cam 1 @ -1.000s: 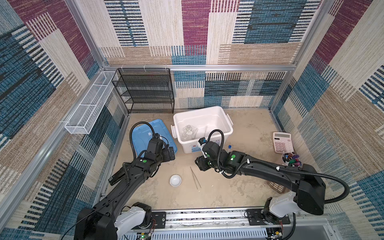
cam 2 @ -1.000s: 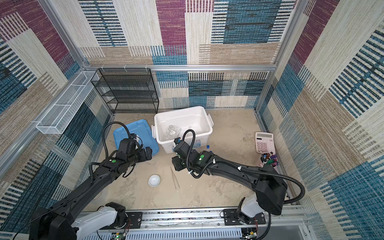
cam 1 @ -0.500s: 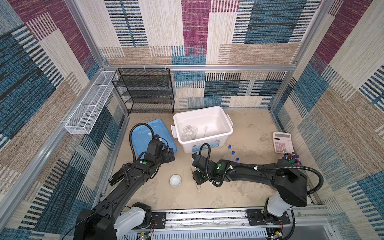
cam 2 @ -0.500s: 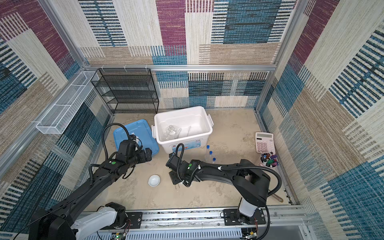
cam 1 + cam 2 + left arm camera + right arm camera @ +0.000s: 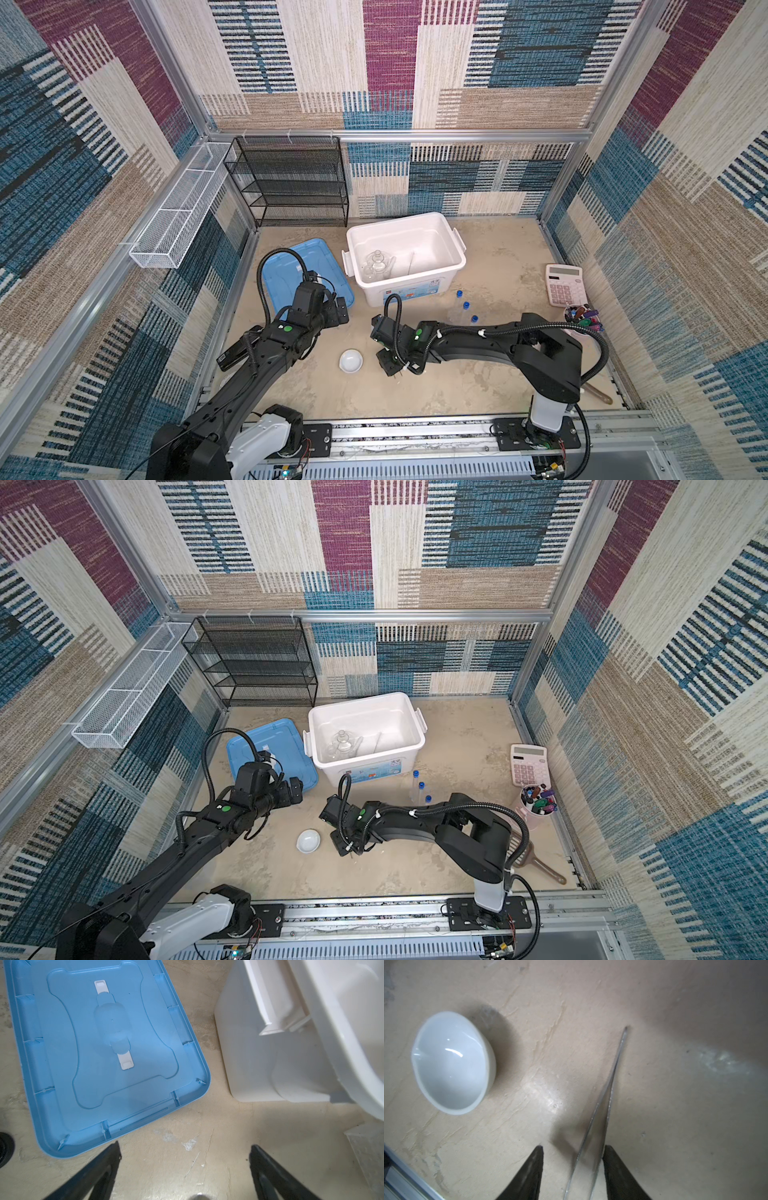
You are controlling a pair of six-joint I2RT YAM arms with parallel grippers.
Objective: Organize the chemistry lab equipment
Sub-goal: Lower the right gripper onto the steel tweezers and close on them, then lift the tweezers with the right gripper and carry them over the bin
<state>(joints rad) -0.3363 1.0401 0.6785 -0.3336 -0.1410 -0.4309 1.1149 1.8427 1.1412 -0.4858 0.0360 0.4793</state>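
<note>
The white bin (image 5: 436,282) stands open at the back of the counter (image 5: 415,395). Small clear glass bottles (image 5: 376,266) sit inside it toward its left end, and a thin rod (image 5: 411,262) lies in its middle. The blue lid (image 5: 291,266) lies upside down on the counter just left of the bin.

The left fingers (image 5: 99,1172) hover off the bin's front left corner, near the lid's closest edge. They are spread as wide as they go, with only bare counter between them. In the left wrist view, a corner of the clear welled tray (image 5: 365,1151) shows close to the bin's front wall.

In both top views the right fingers (image 5: 616,1167) are low over the counter, well in front of the bin's left half. They are partly apart and straddle the metal tweezers (image 5: 610,1088), which lie flat on the counter. The tweezers run close along one finger, a clear gap separates them from the other finger, and nothing is gripped.

The small white bowl (image 5: 351,360) sits upright farther out from the bin's front left corner, just beside the right fingers. The three clear blue-capped tubes (image 5: 465,305) lie together in front of the bin's right end.
</note>
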